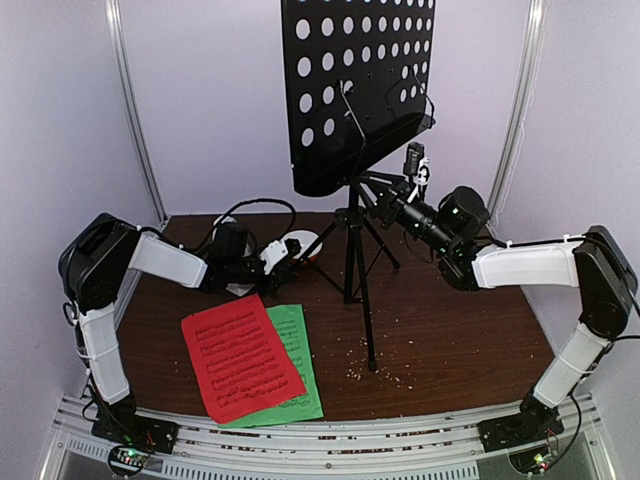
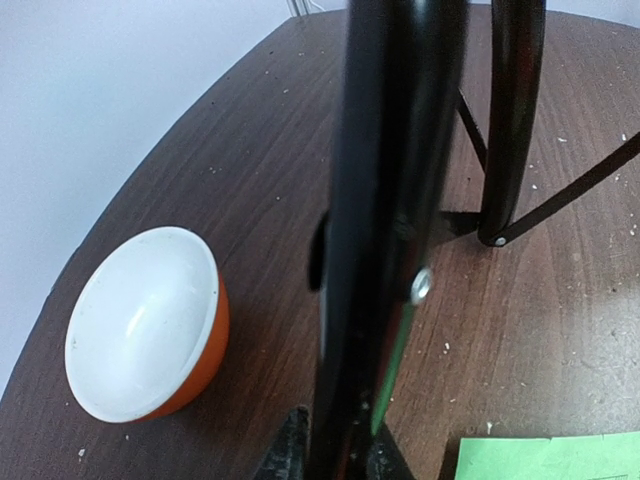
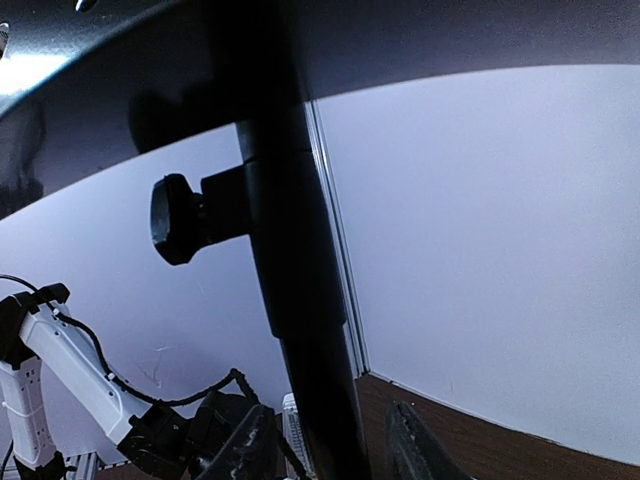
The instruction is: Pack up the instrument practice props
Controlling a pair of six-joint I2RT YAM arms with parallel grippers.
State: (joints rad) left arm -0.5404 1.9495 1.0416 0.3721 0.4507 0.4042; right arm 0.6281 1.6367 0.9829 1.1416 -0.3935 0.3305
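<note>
The tall black metal music stand (image 1: pixel 345 165) stands far, in the middle. The left gripper (image 1: pixel 272 253) pinches its leg (image 2: pixel 380 200); the right gripper (image 1: pixel 388 200) sits apart around its pole (image 3: pixel 300 300). A lopsided pull could tip it.

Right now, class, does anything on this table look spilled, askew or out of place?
Pale crumbs lie scattered on the table around the music stand's front foot, like a spill. The red page lies skewed over the green page.

I see my two matching arms: the left arm (image 1: pixel 165 260) and the right arm (image 1: pixel 525 265) each have white padded link covers, chunky black joint housings, thin black cables, and black bases (image 1: pixel 135 432) carrying small lit boards.
</note>
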